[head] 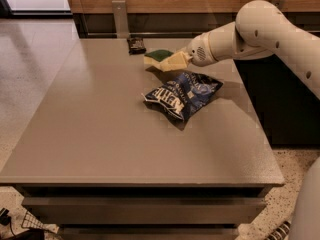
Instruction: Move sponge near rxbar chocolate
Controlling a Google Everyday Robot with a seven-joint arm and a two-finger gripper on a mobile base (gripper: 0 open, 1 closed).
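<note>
White arm (270,29) reaches in from the right edge of the frame, over the far part of the grey table (100,129). Gripper (173,62) sits upper centre, pointing left. Jaws closed on the right end of the sponge (159,55).

Sponge: pale yellow body, dark green top facing up, roughly level. A shadow lies on the table just under it, so it looks held a little clear of the surface. Cannot tell for sure whether its underside touches.

Rxbar chocolate (136,44): small dark bar lying flat near the table's back edge, upper centre-left, just left of and behind the sponge. Near it, not touching.

Blue chip bag (182,95): crumpled, lying mid-table, below the gripper and the sponge in the frame, apart from both.
</note>
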